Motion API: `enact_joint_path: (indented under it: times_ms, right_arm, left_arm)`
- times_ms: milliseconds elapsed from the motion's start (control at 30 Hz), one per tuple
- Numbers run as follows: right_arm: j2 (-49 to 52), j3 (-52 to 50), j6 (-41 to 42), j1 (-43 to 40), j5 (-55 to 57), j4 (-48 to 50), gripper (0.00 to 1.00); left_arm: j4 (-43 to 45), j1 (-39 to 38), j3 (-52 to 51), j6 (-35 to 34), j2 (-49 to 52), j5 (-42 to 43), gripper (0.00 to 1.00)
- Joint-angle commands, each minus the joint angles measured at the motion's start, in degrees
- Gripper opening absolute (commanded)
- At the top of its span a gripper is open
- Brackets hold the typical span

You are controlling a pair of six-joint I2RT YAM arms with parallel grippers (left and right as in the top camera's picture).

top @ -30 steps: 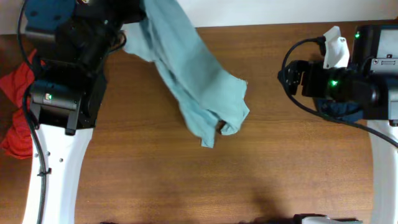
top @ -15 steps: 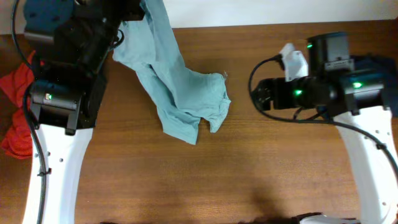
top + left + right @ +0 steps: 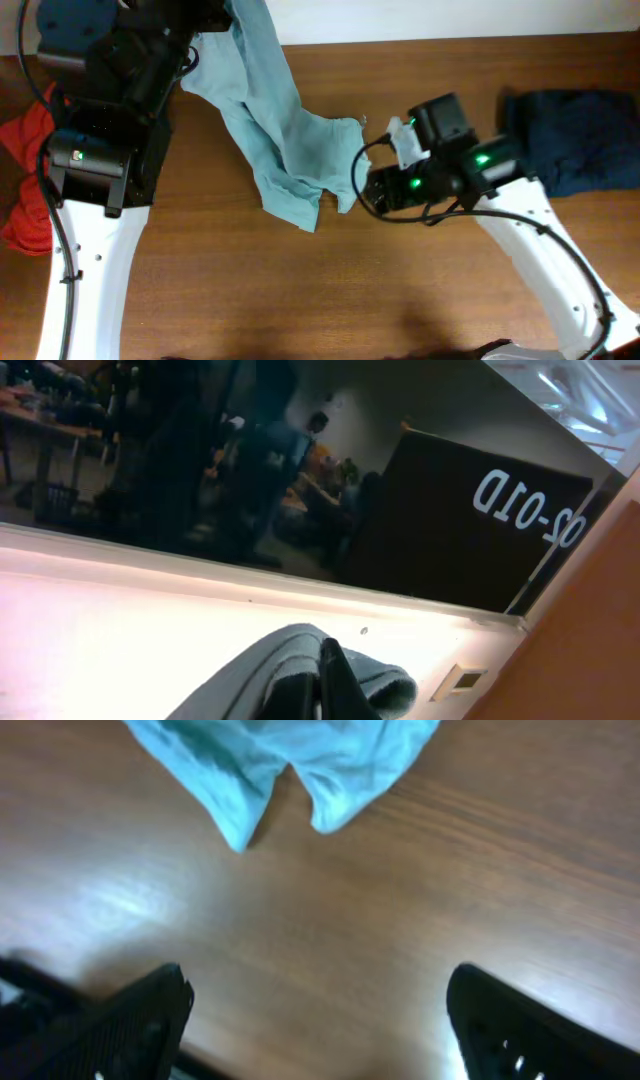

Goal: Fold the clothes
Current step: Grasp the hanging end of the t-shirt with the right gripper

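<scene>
A pale grey-blue T-shirt (image 3: 285,130) hangs from my left gripper (image 3: 212,18) at the table's back left and drapes down onto the wood, its lower hem (image 3: 300,210) bunched. In the left wrist view my left gripper (image 3: 335,685) is shut on a fold of this shirt (image 3: 275,670). My right gripper (image 3: 360,190) sits just right of the shirt's lower corner. In the right wrist view my right gripper (image 3: 318,985) stands open over bare wood, with the shirt's two hanging corners (image 3: 290,755) ahead of it and apart from it.
A navy garment (image 3: 580,135) lies folded at the back right. A red garment (image 3: 25,190) is piled at the left edge beside the left arm's base (image 3: 100,160). The wooden table (image 3: 300,300) stretches toward the front.
My right arm has swung left across the table to the shirt's lower corner, uncovering the navy garment. Its jaws have narrowed a little. The shirt shifted slightly left.
</scene>
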Motion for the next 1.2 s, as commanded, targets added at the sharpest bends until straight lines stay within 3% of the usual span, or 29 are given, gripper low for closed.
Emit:
enact_joint_path:
  times_ms: [0, 333, 700, 933, 1167]
  right_arm:
    - [0.04, -4.0, 2.32, 2.75, 1.16, 2.67, 0.85]
    - [0.04, -7.74, 7.34, 7.04, 15.37, 8.5, 0.85]
    - [1.95, -13.97, 14.08, 7.06, 11.85, 21.46, 0.85]
    - [11.41, -14.73, 30.21, 7.06, 5.6, 33.86, 0.8]
    - [21.18, -14.73, 40.19, 7.08, 5.49, 36.94, 0.68]
  left_arm:
    - [0.61, 0.2, 0.92, 1.16, -2.21, -0.46, 0.01]
    - [-1.31, 0.2, 0.92, 1.14, -5.09, -0.44, 0.01]
    - [-4.42, 0.2, 0.92, 1.99, -6.23, -0.44, 0.01]
    - [-6.97, 0.2, 0.9, 2.03, -6.23, -0.46, 0.01]
    - [-9.31, 0.2, 0.9, 4.37, -6.23, -2.12, 0.01]
